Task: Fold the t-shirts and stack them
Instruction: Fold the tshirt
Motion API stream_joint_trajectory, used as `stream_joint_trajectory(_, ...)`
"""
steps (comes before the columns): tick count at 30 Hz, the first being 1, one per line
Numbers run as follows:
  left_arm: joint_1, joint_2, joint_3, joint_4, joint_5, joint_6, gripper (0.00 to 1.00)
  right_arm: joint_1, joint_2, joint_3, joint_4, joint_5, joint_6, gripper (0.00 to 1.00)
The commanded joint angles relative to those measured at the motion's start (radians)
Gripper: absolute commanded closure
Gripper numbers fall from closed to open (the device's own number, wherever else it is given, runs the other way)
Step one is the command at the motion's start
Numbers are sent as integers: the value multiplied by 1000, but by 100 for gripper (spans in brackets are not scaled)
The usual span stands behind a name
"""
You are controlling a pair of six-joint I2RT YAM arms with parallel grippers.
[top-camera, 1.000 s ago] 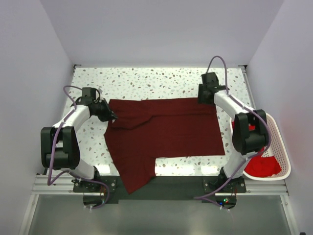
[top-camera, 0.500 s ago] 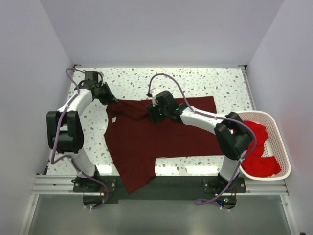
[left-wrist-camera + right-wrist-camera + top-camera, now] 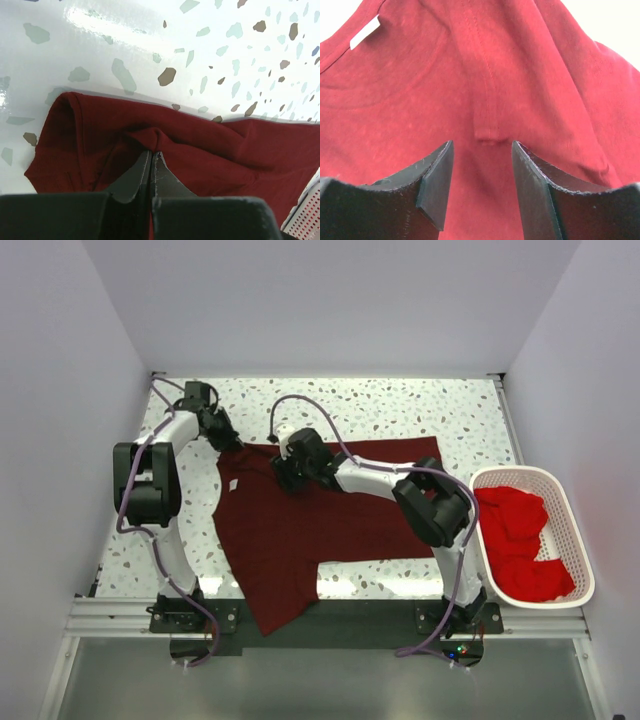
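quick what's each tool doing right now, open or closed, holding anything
left tool: closed, pinching a fold of the maroon t-shirt
right tool: open, holding nothing, poised over the same shirt

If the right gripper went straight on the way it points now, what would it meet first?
Likely the maroon t-shirt, whose raised fold lies ahead of the open right gripper; depth unclear.

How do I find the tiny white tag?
Look at the speckled table; a dark maroon t-shirt lies spread across it. Near its left end sits the neck label. It is the only white spot on the dark cloth.
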Motion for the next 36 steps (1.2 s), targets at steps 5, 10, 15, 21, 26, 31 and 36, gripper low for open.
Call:
stream_joint_trajectory(5, -3, 6, 36, 1, -18, 30, 100, 14, 83, 110, 74, 37, -39, 48)
stream_joint_trajectory(10, -26, 5, 27, 7, -13, 30, 100, 17, 119, 120, 69, 60, -41, 56)
stream_joint_trajectory(15, -27, -3, 19, 3, -15, 34, 100, 17, 117, 110, 74, 76, -38, 74)
stream_joint_trajectory(21, -27, -41, 16, -8, -18, 34, 100, 18, 65, 99, 48, 67, -45, 98)
stream_joint_trajectory(26, -27, -115, -19, -34, -25, 32, 100, 17, -21, 61, 8, 69, -59, 100)
stream_joint_trajectory(31, -27, -215, -171, -1, 14, 8, 100, 18, -101, 22, -58, 2, -73, 100)
stream_joint_trajectory(36, -27, -325, -309, 0, 21, -11, 100, 18, -157, -39, -101, -35, -113, 100)
